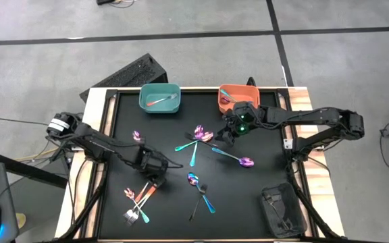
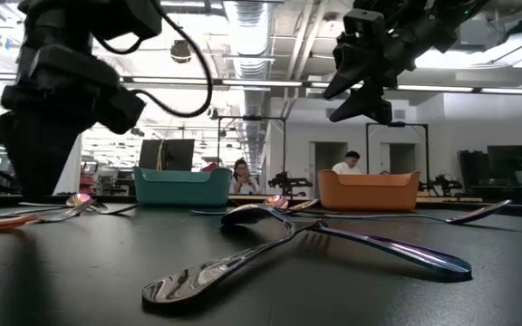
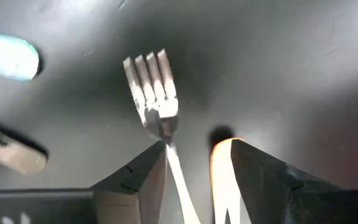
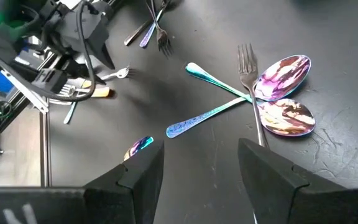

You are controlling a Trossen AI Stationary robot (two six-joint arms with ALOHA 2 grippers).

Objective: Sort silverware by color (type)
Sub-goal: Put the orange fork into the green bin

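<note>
Forks and spoons lie scattered on the black table top (image 1: 262,145). My left gripper (image 1: 152,179) points down, open, over a silver fork (image 3: 153,87) near the front left. The fork's thin handle (image 3: 179,186) and an orange handle end (image 3: 224,163) lie between its fingers. My right gripper (image 1: 227,136) hangs open above the table, near the orange bin (image 1: 238,96). Below it, two teal-handled spoons (image 4: 283,78) with purple-pink bowls cross a fork (image 4: 248,62). The teal bin (image 1: 159,98) stands at the far edge. My left gripper stands from above around the fork's handle (image 3: 171,158), just behind the tines, and the orange handle end. The fork runs close along one finger (image 3: 143,180), and the orange end lies beside the other. Whether either finger touches them, I cannot tell.
More silverware lies at the front left (image 1: 138,202), mid-table (image 1: 201,189) and right of centre (image 1: 238,159). Each bin holds a piece. A dark object (image 1: 280,210) sits at the front right corner. In the low view a spoon and fork (image 2: 288,237) cross in the foreground.
</note>
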